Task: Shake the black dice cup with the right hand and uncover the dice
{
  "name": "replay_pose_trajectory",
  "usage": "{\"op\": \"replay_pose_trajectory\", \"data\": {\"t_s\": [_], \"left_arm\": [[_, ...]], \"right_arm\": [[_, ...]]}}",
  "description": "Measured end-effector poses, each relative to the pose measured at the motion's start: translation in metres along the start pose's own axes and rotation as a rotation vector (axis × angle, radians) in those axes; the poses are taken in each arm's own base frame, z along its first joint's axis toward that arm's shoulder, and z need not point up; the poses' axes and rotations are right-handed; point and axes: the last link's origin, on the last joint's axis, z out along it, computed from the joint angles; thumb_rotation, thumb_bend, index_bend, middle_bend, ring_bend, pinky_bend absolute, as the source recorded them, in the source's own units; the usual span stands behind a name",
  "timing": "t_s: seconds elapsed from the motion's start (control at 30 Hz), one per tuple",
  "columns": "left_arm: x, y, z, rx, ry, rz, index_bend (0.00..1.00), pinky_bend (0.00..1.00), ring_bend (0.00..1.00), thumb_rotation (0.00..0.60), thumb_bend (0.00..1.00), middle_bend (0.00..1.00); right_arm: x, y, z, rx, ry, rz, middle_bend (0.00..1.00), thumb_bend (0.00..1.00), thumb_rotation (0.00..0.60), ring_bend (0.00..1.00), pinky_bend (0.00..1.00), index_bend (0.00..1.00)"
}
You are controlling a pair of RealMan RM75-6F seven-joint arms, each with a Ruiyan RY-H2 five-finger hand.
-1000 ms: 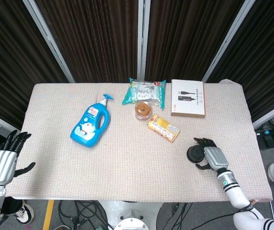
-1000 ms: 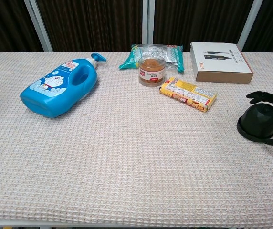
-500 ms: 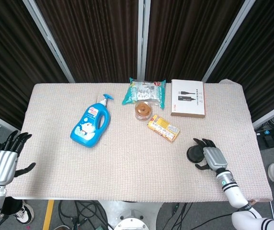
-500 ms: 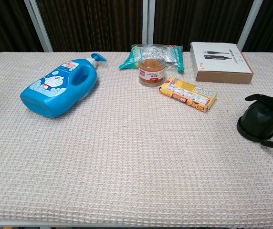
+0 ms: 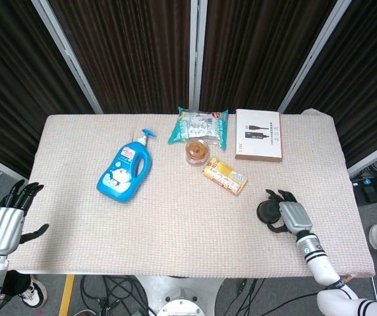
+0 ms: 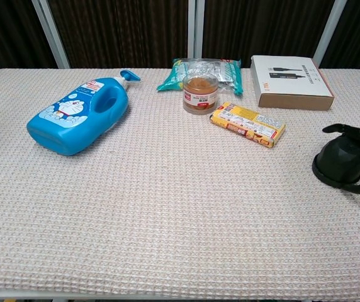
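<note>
1. Since a second ago we have closed our right hand tighter round the black domed plastic dice cup; its fingers now wrap it at the table's four o'clock.
2. Our left hand hangs spread, off the table at eight o'clock.
3. Risk as we judge it: shaking with a loose wrap near the edge could tip the cup and spill dice.

One bottle, two boxes

The right hand curled around the black cup on the table, near its front edge.
</note>
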Motion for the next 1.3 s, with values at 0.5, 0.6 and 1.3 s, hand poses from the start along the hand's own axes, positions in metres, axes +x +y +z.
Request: {"op": "replay_pose_trajectory", "data": {"t_s": [0.5,0.6,1.3], "left_arm": [[0.001,0.001,0.000,-0.001,0.002,-0.001,0.16,0.30,0.06,0.600,0.13,0.13],[0.000,0.001,0.000,0.000,-0.003,-0.002,0.16,0.30,0.06,0.600,0.13,0.13],[0.003,0.004,0.002,-0.007,0.003,-0.005,0.16,0.30,0.06,0.600,0.13,0.13]], "right_arm": [[0.005,-0.001,-0.001,0.003,0.056,0.000,0.33,0.19,0.600,0.00,0.00,0.00],[0.007,-0.001,-0.002,0.007,0.071,-0.002,0.35,0.19,0.600,0.00,0.00,0.01],[0.060,-0.028,-0.020,0.143,0.299,0.039,0.42,0.20,0.600,0.07,0.00,0.37]]}}
